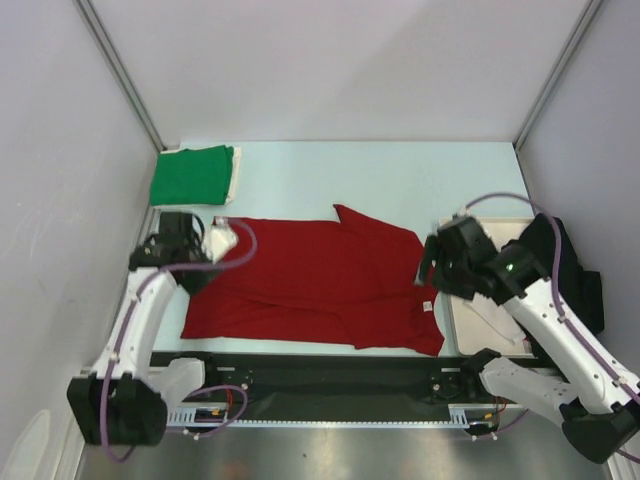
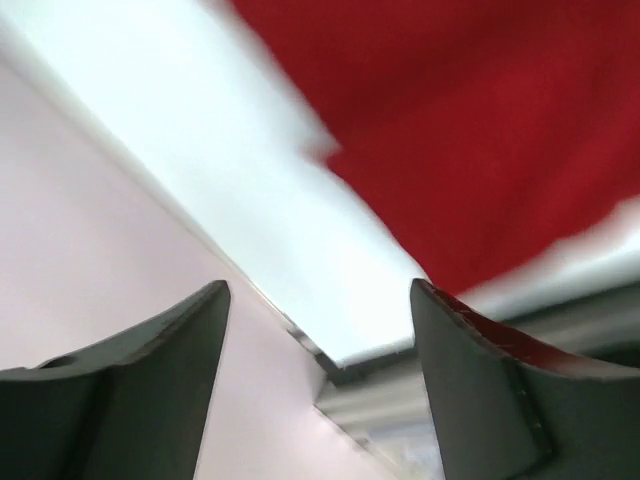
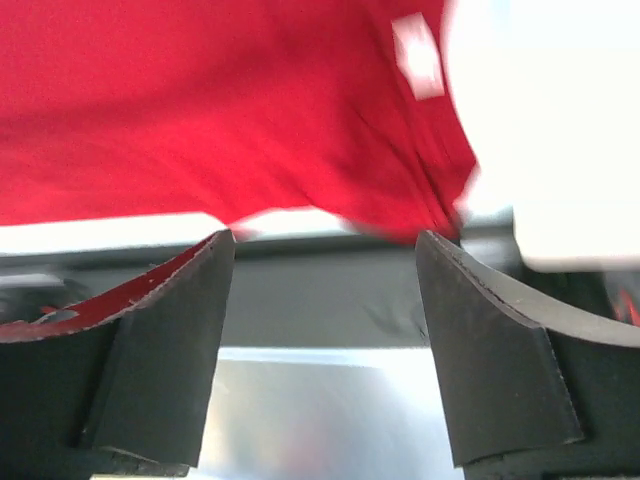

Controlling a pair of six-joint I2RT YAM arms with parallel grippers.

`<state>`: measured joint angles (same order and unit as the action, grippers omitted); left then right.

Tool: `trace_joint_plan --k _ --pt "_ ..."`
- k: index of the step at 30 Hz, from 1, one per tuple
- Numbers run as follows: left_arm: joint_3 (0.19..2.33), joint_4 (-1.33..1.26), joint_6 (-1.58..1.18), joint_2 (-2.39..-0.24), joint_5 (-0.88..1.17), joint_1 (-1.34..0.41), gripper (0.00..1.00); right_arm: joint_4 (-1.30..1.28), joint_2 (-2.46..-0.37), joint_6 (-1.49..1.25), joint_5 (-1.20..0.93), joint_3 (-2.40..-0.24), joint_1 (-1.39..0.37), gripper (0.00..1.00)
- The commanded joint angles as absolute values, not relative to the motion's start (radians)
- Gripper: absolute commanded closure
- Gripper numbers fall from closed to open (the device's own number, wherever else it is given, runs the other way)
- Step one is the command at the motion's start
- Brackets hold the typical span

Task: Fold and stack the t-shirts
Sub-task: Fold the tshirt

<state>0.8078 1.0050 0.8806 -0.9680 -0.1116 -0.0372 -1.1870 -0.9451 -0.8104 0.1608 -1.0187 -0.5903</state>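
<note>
Left gripper (image 2: 320,300) was spread wide with nothing between the jaws; wrist view was blurred. Red cloth lay past the fingertips, not between them. From above it sat at the upper left corner of the red t-shirt (image 1: 315,285); couldn't tell whether it touched the cloth

Right gripper (image 3: 325,245) was also spread and empty. It sat over the shirt's right end, just beside the cream board (image 1: 468,325)

The red t-shirt lay spread flat across the near middle of the table (image 1: 400,175), long side running left to right, with one pointed flap sticking up at the top middle. Its white neck label (image 3: 417,55) was near the lower right corner, close to the board

The green t-shirt (image 1: 192,175) sat folded in the far left corner, apart from the red one, with a cream edge showing along its right side

The black garment (image 1: 575,270) lay bunched at the board's right side, partly hidden behind the right arm
</note>
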Motion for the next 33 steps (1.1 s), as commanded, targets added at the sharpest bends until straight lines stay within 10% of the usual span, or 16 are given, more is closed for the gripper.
trace_joint_plan --k 1,8,20,33 --pt "1.047 0.710 0.664 -1.109 -0.034 0.060 0.28 -1.019 -1.050 -0.569 0.160 -1.184 -0.502 0.24" --pt "1.270 0.537 0.404 -1.506 0.026 0.072 0.42 -0.643 -1.449 -0.378 -0.092 -1.356 -0.227 0.56" --pt "1.376 0.377 0.189 -1.870 0.011 0.078 0.35 -0.664 -2.087 -0.258 -0.054 -1.719 -0.216 0.51" --pt "1.480 0.428 0.143 -2.083 0.052 0.090 0.39 -0.675 -2.163 -0.190 -0.049 -1.698 -0.282 0.48"
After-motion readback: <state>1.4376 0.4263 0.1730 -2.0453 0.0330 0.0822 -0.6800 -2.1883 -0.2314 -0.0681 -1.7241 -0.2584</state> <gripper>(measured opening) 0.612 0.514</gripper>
